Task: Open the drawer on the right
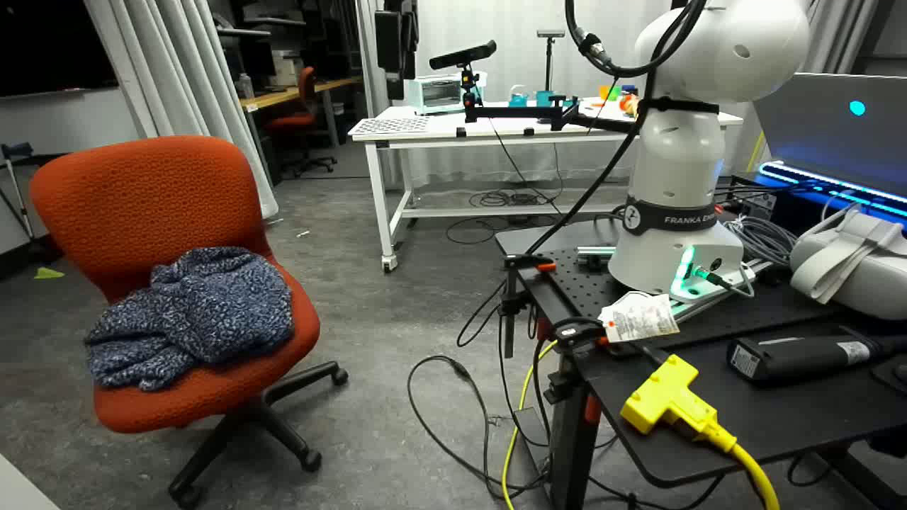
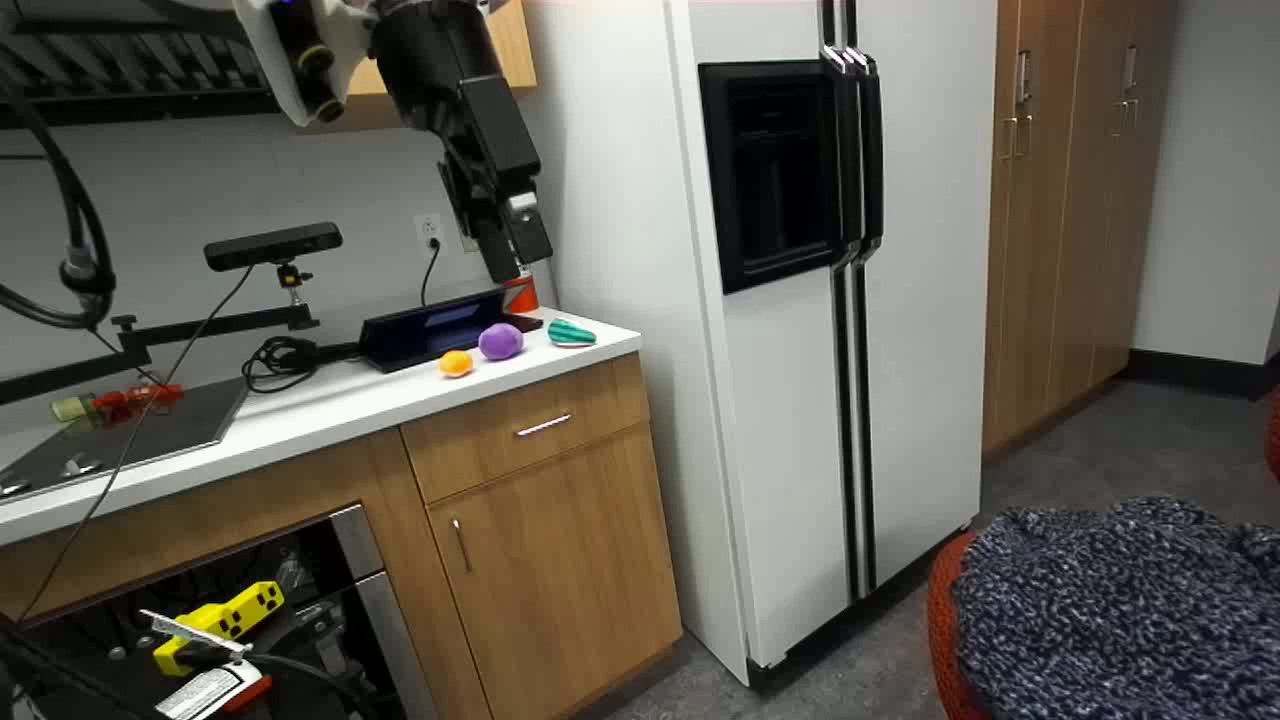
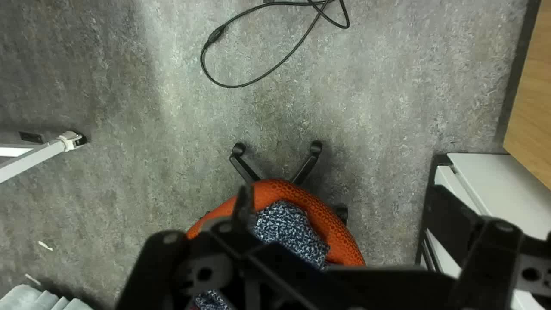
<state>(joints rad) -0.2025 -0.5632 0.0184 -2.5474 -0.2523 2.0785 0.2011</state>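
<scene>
The drawer (image 2: 480,440) shows in an exterior view as a wide wooden front board under the white counter, near the white fridge. It is shut, flush with the cabinet, so its inside is hidden. A thin silver handle (image 2: 543,425) sits on its front. My gripper (image 2: 512,245) points down and appears above the drawer in that view, apart from it. In the wrist view my gripper (image 3: 344,206) has its fingers wide apart with nothing between them, over the floor and an orange chair. Wood at the right edge there shows no handle.
The fridge (image 2: 800,420) stands beside the cabinet. On the counter (image 2: 330,410) are a dark tablet (image 2: 430,325), an orange toy (image 2: 456,363), a purple toy (image 2: 500,341) and a green striped toy (image 2: 571,333). An orange chair (image 1: 145,205) holds a dark sweater (image 1: 191,319).
</scene>
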